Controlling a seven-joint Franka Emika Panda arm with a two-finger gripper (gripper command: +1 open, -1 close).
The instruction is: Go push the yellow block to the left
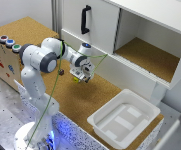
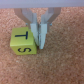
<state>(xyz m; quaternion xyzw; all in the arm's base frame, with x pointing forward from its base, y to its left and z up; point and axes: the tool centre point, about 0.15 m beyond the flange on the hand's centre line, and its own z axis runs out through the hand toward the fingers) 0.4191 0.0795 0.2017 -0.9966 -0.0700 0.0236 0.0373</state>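
cabinet (image 1: 140, 30): one big white unit behind my workspace, black handle (image 1: 85, 19) on the shut door, open cork-lined bay next to it

table (image 1: 50, 107): one cork-topped surface, everything happens here

bin (image 1: 124, 120): one white tray sitting on the exterior view's right, well apart from my job

button box (image 1: 2, 55): one, with three coloured buttons (image 1: 10, 43) on top

gripper (image 2: 39, 37): mine, down low at the cork; fingers (image 2: 44, 34) pulled in with just a thin slit between them, nothing held, parked right against the cube's side

yellow block (image 2: 23, 41): just one, flat on the cork, touching my fingers; black letters on its faces. In the exterior view it's barely a yellow speck under my hand

maroon block: a small dark one on the cork, left of my hand in the exterior view

handling guess: looks like a light, stiff little cube with hard flat faces, so it should slide on cork but might twist if nudged off-centre. No need to grab it; I'd press on the middle of the flat side, low down.
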